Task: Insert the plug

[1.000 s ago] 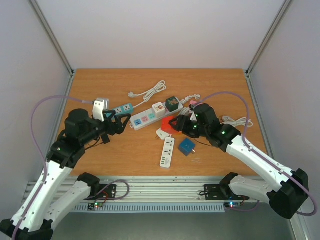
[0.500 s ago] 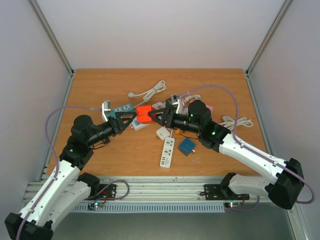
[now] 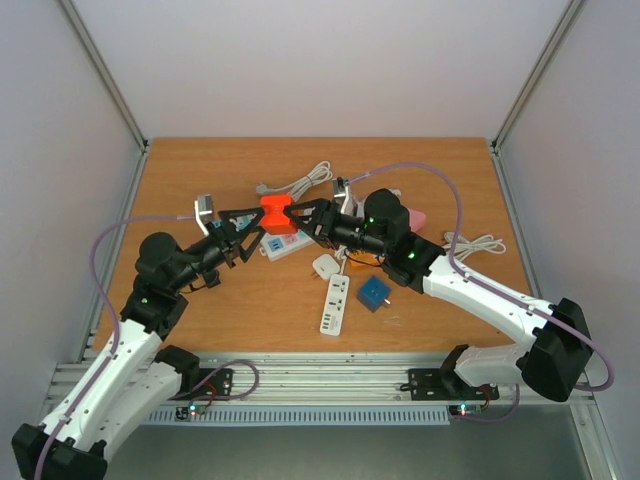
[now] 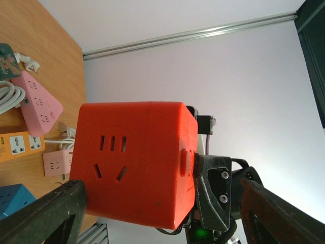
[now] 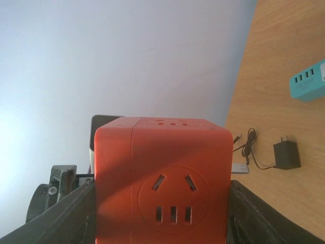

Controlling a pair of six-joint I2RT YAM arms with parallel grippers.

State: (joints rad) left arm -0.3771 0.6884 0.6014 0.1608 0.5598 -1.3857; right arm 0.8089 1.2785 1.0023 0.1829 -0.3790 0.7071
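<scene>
Red socket cube [image 3: 275, 214], clamped in right tool [image 3: 292, 216], left tool [image 3: 260, 223] alongside

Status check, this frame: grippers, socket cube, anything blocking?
Right gripper shut on red socket cube, held aloft. Left gripper open, empty, facing the cube. Nothing between them.

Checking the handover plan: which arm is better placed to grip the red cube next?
Left, probably. The right gripper holds the red cube aloft, while the left gripper is open with fingers flanking it.
</scene>
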